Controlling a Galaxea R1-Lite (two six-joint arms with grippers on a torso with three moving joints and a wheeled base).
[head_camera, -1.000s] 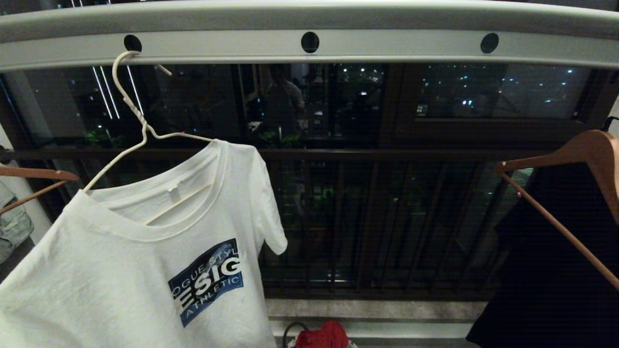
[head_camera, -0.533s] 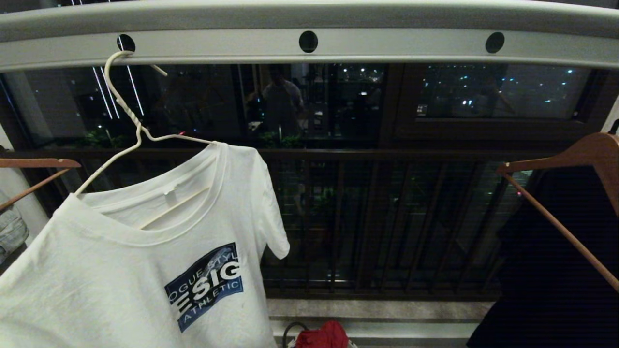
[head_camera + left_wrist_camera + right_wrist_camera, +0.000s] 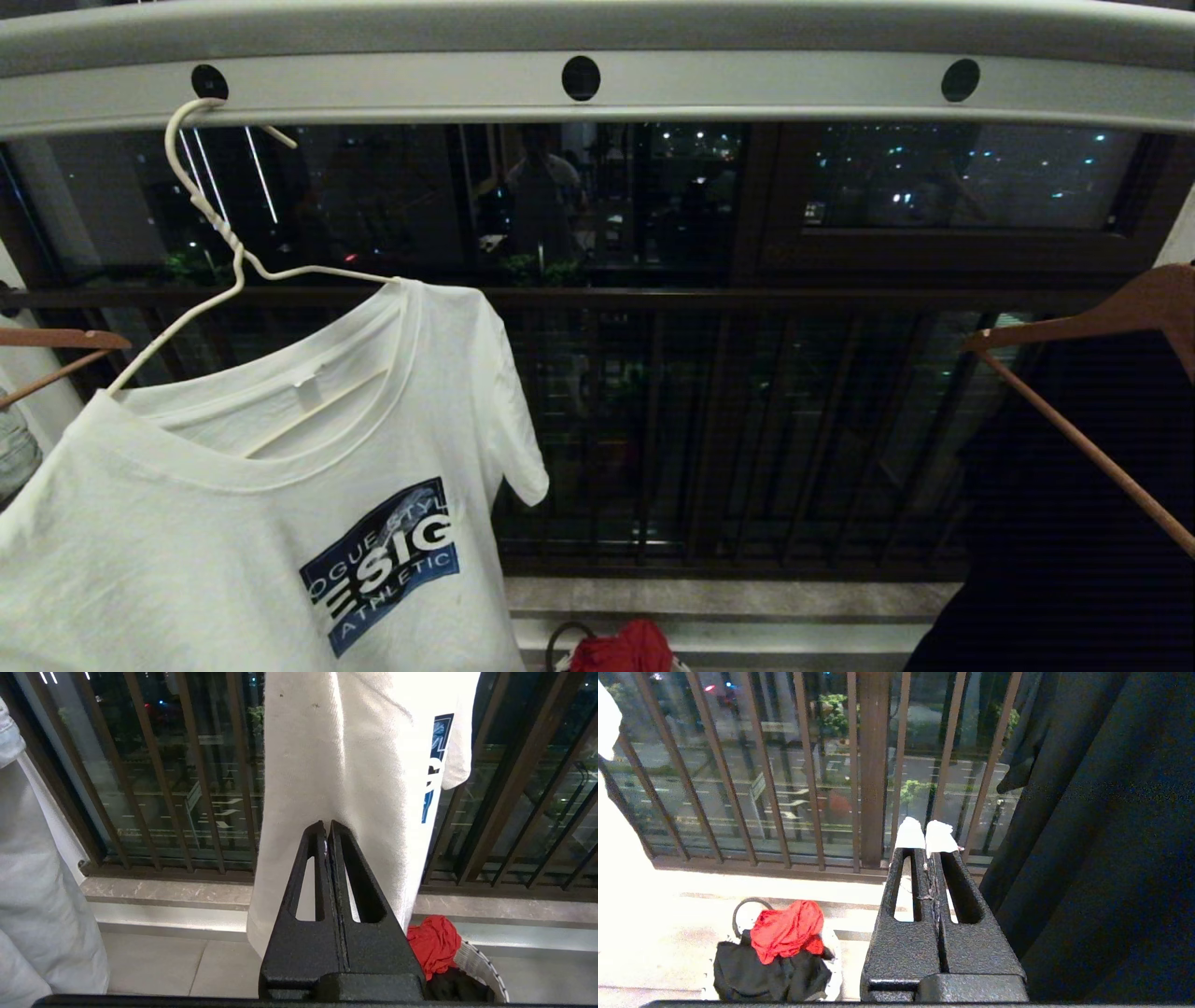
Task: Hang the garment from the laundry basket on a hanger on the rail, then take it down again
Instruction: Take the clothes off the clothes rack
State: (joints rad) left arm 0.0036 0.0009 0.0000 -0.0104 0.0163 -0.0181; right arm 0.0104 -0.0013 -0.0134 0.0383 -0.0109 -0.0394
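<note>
Under the rail (image 3: 597, 93), the garment (image 3: 233, 523) hangs crooked on the hanger (image 3: 210, 224); it may slide off. Left hand (image 3: 327, 828) and right hand (image 3: 927, 842) are both clenched, empty.

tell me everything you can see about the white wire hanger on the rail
The hanger is thin white wire with a twisted neck. Its hook sits in a round hole of the pale grey rail near the left end, and it hangs tilted. One shoulder wire is bare, running down to the left; the other disappears into the collar of the white T-shirt it carries, and its lower bar shows through the neck opening. Neither gripper touches it.
</note>
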